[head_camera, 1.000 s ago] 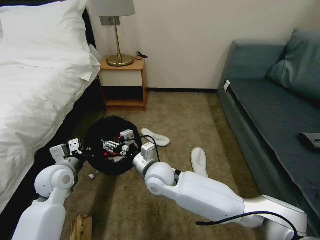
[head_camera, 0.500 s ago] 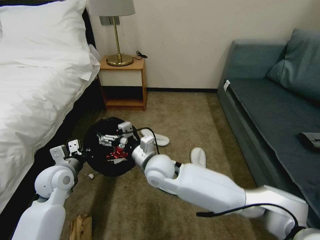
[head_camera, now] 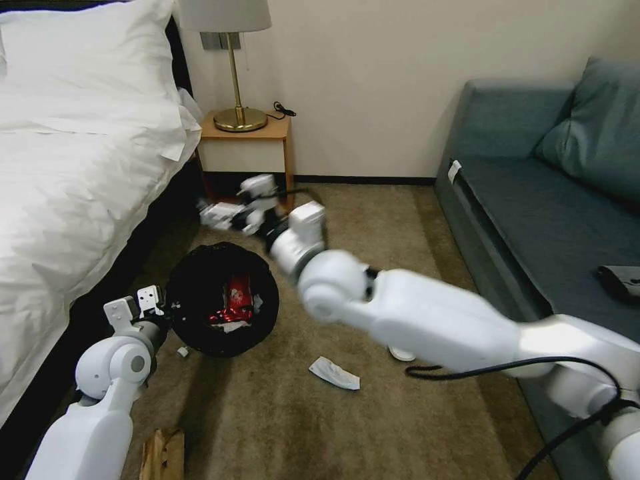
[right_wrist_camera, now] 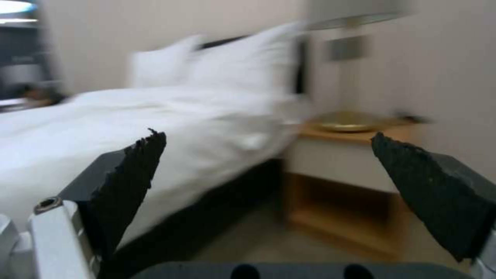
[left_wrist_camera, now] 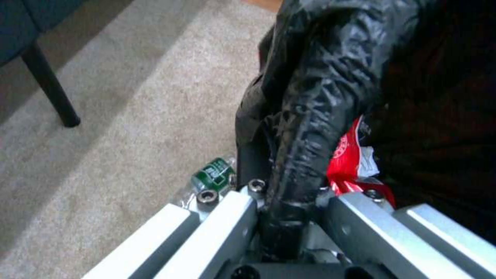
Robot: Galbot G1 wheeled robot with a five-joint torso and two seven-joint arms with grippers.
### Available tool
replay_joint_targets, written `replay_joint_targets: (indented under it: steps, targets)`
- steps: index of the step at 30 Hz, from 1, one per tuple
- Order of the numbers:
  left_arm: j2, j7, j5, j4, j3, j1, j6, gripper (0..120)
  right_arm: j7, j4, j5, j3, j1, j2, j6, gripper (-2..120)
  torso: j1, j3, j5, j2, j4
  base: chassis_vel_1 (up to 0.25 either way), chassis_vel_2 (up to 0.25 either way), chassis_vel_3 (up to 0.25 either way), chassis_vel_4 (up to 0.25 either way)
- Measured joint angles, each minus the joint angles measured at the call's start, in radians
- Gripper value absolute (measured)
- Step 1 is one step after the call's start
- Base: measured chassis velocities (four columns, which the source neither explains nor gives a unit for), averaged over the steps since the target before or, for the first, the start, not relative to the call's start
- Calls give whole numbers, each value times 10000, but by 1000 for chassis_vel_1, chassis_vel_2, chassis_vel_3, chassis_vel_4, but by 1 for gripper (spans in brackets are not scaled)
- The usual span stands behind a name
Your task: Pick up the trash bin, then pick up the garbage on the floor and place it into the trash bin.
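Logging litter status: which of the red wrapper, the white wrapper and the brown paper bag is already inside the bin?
The red wrapper: it lies inside the trash bin; the other two are on the carpet.

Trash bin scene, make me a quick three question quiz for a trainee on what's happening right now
1. True or false: the left gripper is shut on the rim of the trash bin.
2. Are the right gripper fingers open or shut?
3. What lies on the carpet nearest the bin? A white wrapper, B brown paper bag, C nightstand.

Key: 1 true. 2 open, holding nothing. 3 A.
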Motion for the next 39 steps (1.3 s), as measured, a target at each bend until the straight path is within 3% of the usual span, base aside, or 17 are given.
replay_joint_targets:
  steps: [3, 5, 6, 7, 10, 11, 13, 15, 23, 31, 39]
  targets:
    - [-44, 118, 143, -207, -79, 220, -157, 0, -430, -19, -859, 2348, -2325, -1156, 36, 100, 0, -1, 2, 0, 6, 0, 0, 0, 0]
    - [-65, 122, 177, -230, -82, 257, -182, 0, -533, -19, -1051, 2759, -2844, -1270, 39, 100, 0, -1, 3, 1, 4, 0, 0, 0, 0]
    - [-137, 138, 240, -274, -81, 335, -225, 0, -737, -22, -1586, 3787, -4190, -1416, 43, 100, 0, 0, 6, 0, -3, 0, 0, 0, 0]
    - [-137, 138, 240, -274, -81, 335, -225, 0, -737, -22, -1586, 3787, -4190, -1416, 43, 100, 0, 0, 6, 0, -3, 0, 0, 0, 0]
    - [-217, 185, 405, -292, -38, 430, -315, 0, -1026, 35, -2669, 5394, -6323, -1289, 75, 100, 0, -2, -1, 0, 1, 0, 0, 0, 0]
    - [-217, 185, 405, -292, -38, 430, -315, 0, -1026, 35, -2669, 5394, -6323, -1289, 75, 100, 0, -2, -1, 0, 1, 0, 0, 0, 0]
    - [-316, 193, 481, -271, -23, 338, -365, 0, -1309, 50, -3465, 6545, -7925, -768, 155, 100, -1, -2, 0, 0, 5, 0, 0, 0, 0]
    - [-349, 193, 473, -254, -21, 242, -394, 0, -1400, -48, -3705, 6936, -8381, -443, 213, 100, 0, -2, -2, 1, 4, 0, 0, 0, 0]
    - [-256, 585, 714, -217, -55, 168, -616, 0, -1780, -656, -4433, 7341, -8764, 532, 472, 100, -1, -2, -3, 0, 7, 0, 0, 0, 0]
    - [-305, 1019, 747, -89, -120, 187, -689, 0, -1812, -1128, -4455, 6930, -8351, 865, 577, 100, -1, 0, -4, 1, 7, 0, 0, 0, 0]
    - [-314, 1093, 668, -70, -55, 192, -610, 0, -1845, -1185, -4499, 6741, -8381, 717, 624, 100, 0, 0, -3, 0, 2, 0, 0, 0, 0]
